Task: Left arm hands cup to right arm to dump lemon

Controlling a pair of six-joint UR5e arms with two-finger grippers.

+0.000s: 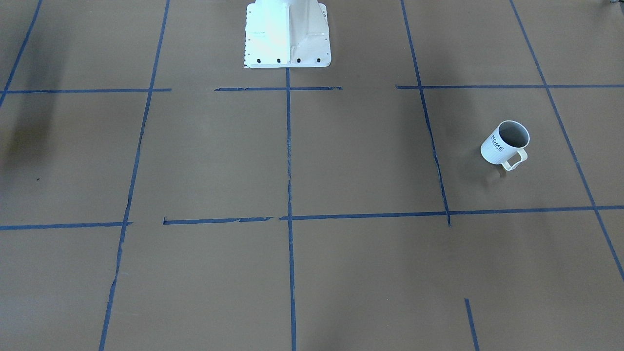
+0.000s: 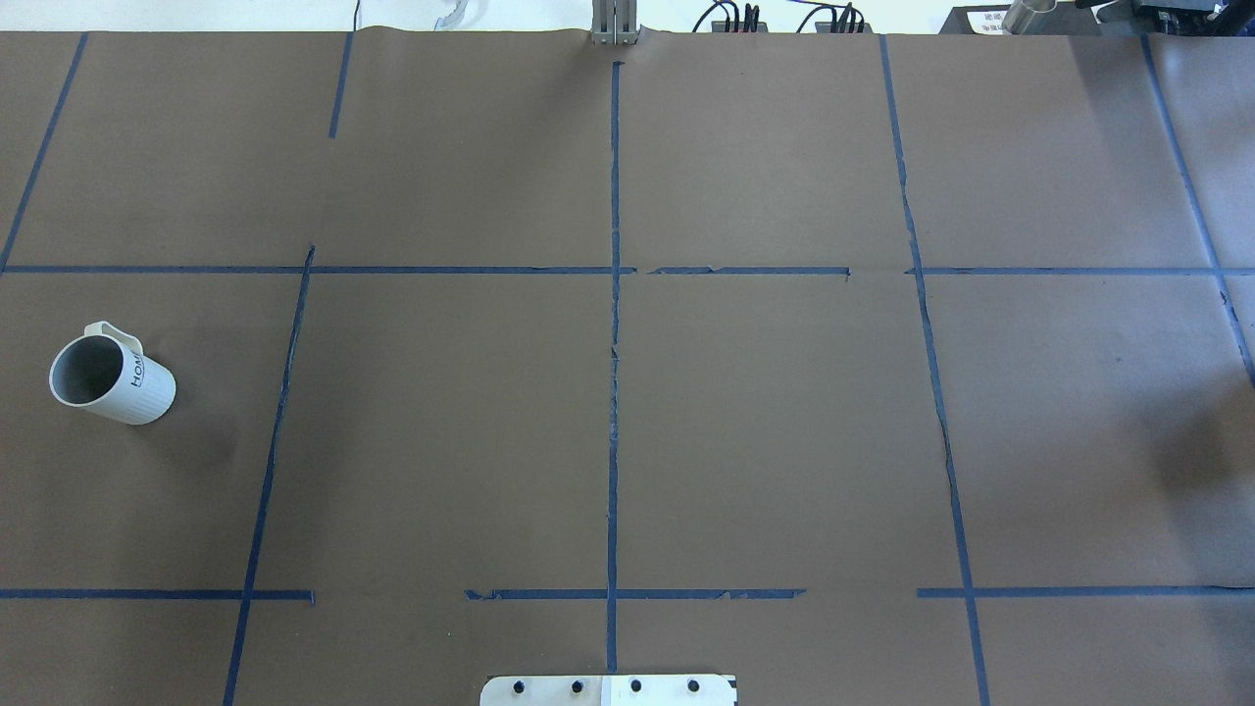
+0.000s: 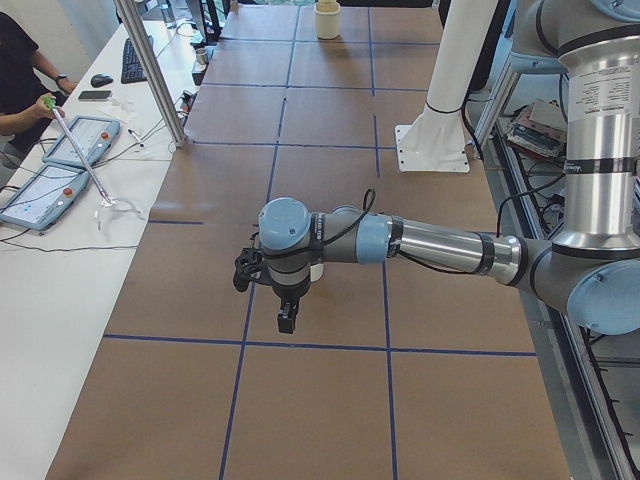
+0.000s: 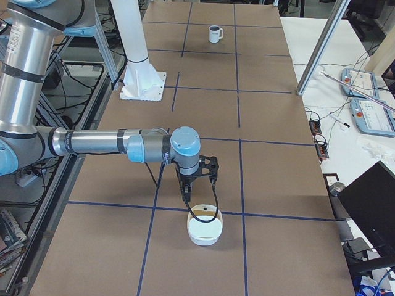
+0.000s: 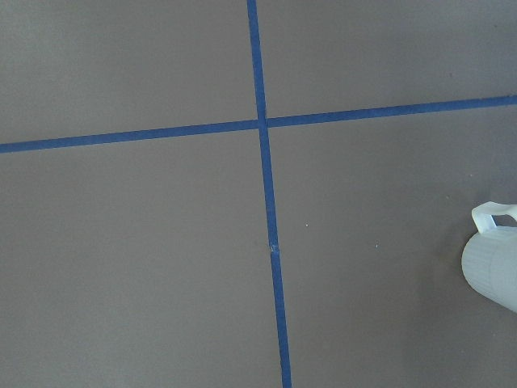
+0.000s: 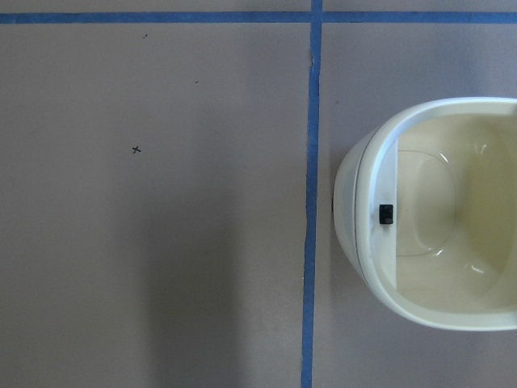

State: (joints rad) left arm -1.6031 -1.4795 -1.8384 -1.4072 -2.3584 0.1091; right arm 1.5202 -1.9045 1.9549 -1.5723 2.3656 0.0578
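Observation:
The cup (image 1: 504,144) is a white ribbed mug marked "HOME". It stands upright on the brown table, at the left in the overhead view (image 2: 113,378). Its inside looks grey, and the lemon is out of view. The near left arm's gripper (image 3: 285,318) hangs over the table just in front of the cup (image 3: 316,272); I cannot tell whether it is open or shut. The cup's edge shows at the right of the left wrist view (image 5: 494,267). The right arm's gripper (image 4: 187,190) hovers above a cream bowl (image 4: 205,228); its state is also unclear.
The cream bowl (image 6: 436,214) sits beside a blue tape line. The white robot pedestal (image 1: 287,34) stands at mid-table. A person (image 3: 20,80) sits at a white side table with pendants (image 3: 40,195). A metal post (image 3: 150,70) rises at the table's edge.

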